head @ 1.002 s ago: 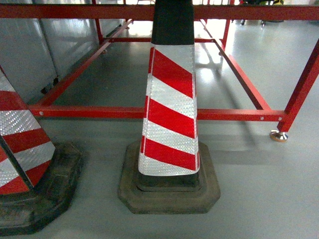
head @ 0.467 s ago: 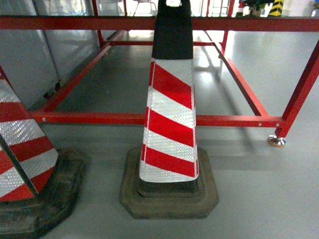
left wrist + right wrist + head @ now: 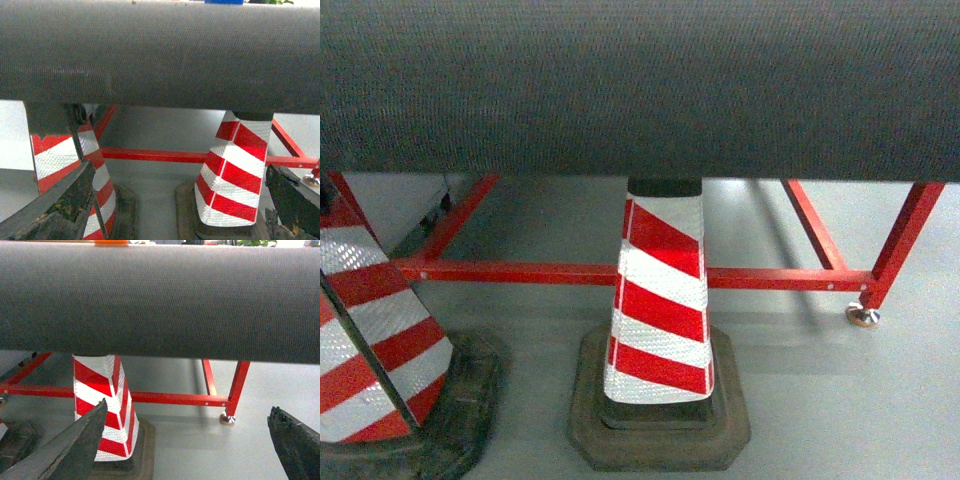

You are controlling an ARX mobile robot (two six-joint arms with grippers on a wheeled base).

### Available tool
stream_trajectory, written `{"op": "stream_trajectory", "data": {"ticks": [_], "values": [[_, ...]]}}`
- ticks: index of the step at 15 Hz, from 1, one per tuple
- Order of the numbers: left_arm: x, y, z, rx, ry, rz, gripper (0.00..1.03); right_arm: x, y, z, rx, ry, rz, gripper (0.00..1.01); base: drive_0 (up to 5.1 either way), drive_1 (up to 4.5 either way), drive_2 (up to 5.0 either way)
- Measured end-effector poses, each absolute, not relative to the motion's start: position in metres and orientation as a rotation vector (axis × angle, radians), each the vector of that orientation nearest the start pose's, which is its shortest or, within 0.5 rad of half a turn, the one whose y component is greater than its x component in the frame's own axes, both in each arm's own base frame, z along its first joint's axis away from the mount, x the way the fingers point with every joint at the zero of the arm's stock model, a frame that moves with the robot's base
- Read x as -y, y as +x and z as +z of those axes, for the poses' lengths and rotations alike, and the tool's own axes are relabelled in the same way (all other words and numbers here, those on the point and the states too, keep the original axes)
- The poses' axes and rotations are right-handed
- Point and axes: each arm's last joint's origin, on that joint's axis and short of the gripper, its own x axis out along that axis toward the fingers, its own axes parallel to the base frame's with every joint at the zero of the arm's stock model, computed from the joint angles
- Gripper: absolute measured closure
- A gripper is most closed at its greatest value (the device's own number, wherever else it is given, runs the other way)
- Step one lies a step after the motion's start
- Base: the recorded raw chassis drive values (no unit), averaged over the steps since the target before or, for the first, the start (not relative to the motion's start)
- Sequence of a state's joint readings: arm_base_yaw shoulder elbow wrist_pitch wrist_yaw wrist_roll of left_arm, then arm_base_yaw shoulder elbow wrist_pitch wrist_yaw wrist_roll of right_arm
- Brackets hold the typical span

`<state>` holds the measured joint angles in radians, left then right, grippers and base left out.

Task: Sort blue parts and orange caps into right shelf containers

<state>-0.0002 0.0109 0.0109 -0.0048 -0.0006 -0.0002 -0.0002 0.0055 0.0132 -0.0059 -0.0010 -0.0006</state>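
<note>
A second striped cone (image 3: 370,340) is standing just left of the central red-and-white traffic cone (image 3: 660,320), well apart from it, with its dark base (image 3: 470,400) sitting on the same grey floor (image 3: 840,400). In the left wrist view the left gripper (image 3: 180,170) is hanging in front of the central cone with its jaws spread wide apart and nothing between them. One worn dark finger (image 3: 55,205) is showing to the cone's left and the other (image 3: 295,200) to its right. Above the central cone a broad dark grey textured band (image 3: 640,90) is running across all three views and hiding the cone's top. A blue sliver (image 3: 223,1) is peeking over that band at the top edge of the left wrist view, above the cone. An orange sliver (image 3: 111,242) is doing the same above the cone in the right wrist view. Too little of either is showing to tell whether it is a crate or a cap. Behind the central cone a red steel rail (image 3: 520,271) is passing level from side to side. In the right wrist view the right gripper (image 3: 189,407) is likewise holding its jaws wide apart and gripping nothing, one finger (image 3: 65,450) overlapping the cone and the other (image 3: 297,440) well to its right. Further right of the cone a red leg (image 3: 895,245) is coming down to a round metal foot (image 3: 863,317) on the floor.
</note>
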Motion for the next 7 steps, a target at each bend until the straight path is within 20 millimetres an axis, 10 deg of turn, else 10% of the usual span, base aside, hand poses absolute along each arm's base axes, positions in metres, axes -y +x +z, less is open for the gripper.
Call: {"op": "stream_trajectory", "data": {"ticks": [7], "values": [[0.0,0.0977,0.166,-0.004,0.001,0.0,0.05,0.0,0.0972,0.1671,0.003,0.0,0.0,0.03,0.0,0.0,0.0]]}}
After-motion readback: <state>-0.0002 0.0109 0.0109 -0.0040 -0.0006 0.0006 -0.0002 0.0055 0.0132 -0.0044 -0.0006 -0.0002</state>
